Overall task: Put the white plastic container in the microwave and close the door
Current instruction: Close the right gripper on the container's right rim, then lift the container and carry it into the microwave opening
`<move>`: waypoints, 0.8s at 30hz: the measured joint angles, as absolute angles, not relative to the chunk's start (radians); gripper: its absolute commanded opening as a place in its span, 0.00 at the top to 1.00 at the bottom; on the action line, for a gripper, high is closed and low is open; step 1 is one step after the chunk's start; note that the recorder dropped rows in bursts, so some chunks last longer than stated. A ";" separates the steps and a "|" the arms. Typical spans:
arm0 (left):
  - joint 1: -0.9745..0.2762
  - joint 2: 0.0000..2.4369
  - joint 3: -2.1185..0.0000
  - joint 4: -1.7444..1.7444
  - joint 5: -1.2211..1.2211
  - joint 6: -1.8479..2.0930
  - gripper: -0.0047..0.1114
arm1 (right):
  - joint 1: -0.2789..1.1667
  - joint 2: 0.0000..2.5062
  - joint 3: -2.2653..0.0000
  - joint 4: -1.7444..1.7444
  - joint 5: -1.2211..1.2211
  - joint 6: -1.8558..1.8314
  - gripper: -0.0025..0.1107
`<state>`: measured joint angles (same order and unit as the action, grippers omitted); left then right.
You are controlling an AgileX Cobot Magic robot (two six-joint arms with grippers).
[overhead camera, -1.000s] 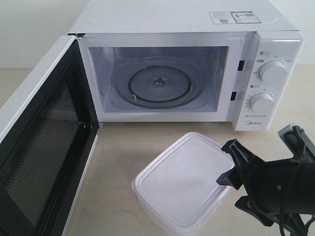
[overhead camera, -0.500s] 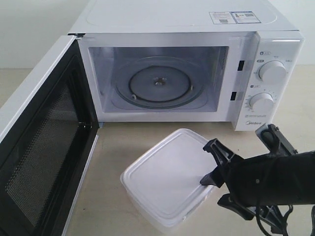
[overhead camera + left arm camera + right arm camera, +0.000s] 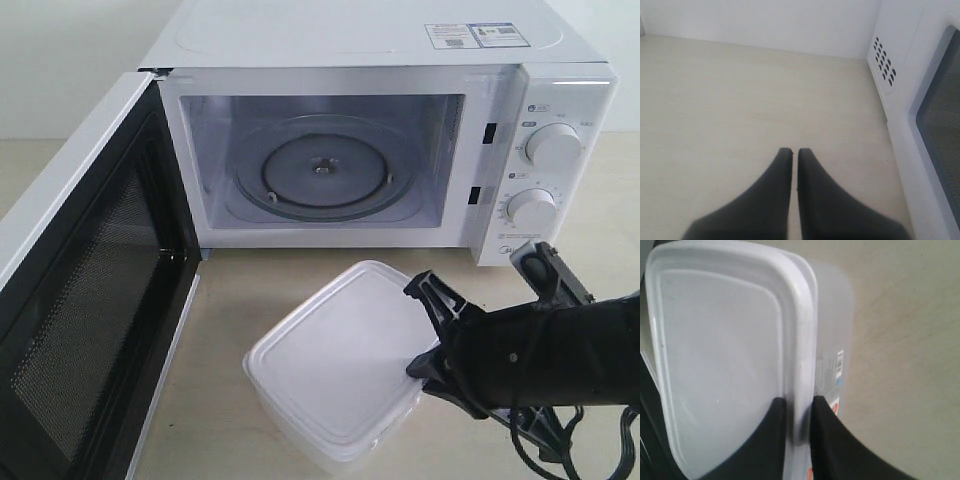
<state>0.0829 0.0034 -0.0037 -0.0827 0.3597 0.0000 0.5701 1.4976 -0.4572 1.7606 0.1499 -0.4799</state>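
Note:
The white plastic container (image 3: pixel 330 370) stands on the table in front of the microwave (image 3: pixel 370 40), lid on. My right gripper (image 3: pixel 420 328) comes in from the right and is shut on its right rim. The right wrist view shows the gripper (image 3: pixel 798 402) pinching the rim of the container (image 3: pixel 720 350), one finger on the lid and one on the labelled side wall. The door (image 3: pixel 90 300) hangs wide open to the left, and the glass turntable (image 3: pixel 322 172) is bare. In the left wrist view my left gripper (image 3: pixel 791 150) is shut on nothing, above bare table beside the door (image 3: pixel 940 130).
Two round dials (image 3: pixel 552 145) sit on the microwave's right panel, just behind my right arm. The open door's lower edge reaches close to the container's left side. A vented microwave side wall (image 3: pixel 885 65) stands near my left gripper. A pale wall backs the scene.
My right gripper moved left onto the container's right rim and closed on it. The container slid a little to the left. The left gripper shows no change.

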 measured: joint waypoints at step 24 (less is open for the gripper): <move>0.083 0.003 -0.004 -0.083 0.360 0.006 0.92 | 0.570 1.346 -0.434 1.754 0.110 -0.694 0.98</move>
<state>0.0829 0.0034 -0.0037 -0.0827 0.3597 0.0057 0.5701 1.3463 -0.4339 1.7542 0.1104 -0.6937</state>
